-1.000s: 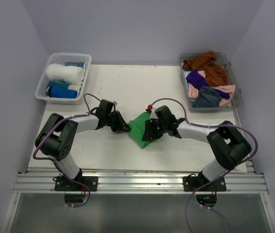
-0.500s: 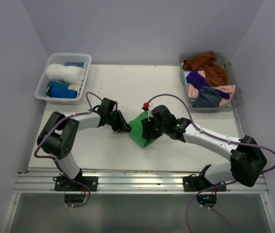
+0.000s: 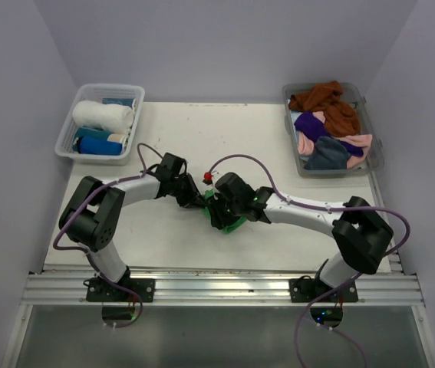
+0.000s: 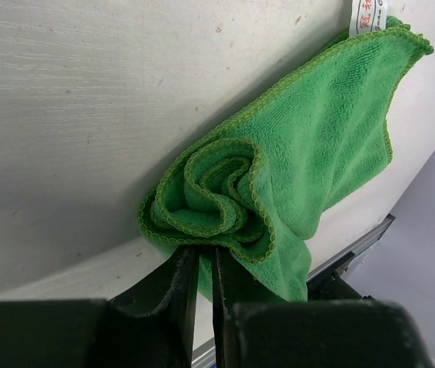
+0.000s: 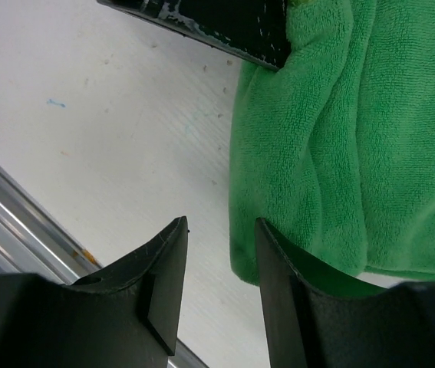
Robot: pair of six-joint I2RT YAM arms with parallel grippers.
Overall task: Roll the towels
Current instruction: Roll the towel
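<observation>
A bright green towel (image 4: 309, 153) lies mid-table, one end curled into a loose roll (image 4: 209, 195). My left gripper (image 4: 204, 257) is shut on that rolled end, with cloth pinched between its nearly closed fingers. In the top view my left gripper (image 3: 196, 201) comes in from the left. My right gripper (image 3: 219, 218) sits over the green towel (image 3: 235, 224) and hides most of it. In the right wrist view my right gripper (image 5: 221, 222) stands open at the green towel's (image 5: 340, 153) folded edge. One finger is over the cloth and the other over bare table, with nothing between them.
A white slotted basket (image 3: 67, 146) at the back left holds a rolled white towel (image 3: 102, 115) and a blue one (image 3: 98, 146). A clear tub (image 3: 374, 157) at the back right holds loose rust-brown (image 3: 328, 103), purple, pink and slate grey towels. A metal rail (image 3: 217, 290) runs along the near edge.
My right arm has swung left across the green towel and its jaws have opened. The towel is bunched more tightly under it. My left gripper has kept its hold and barely moved.
</observation>
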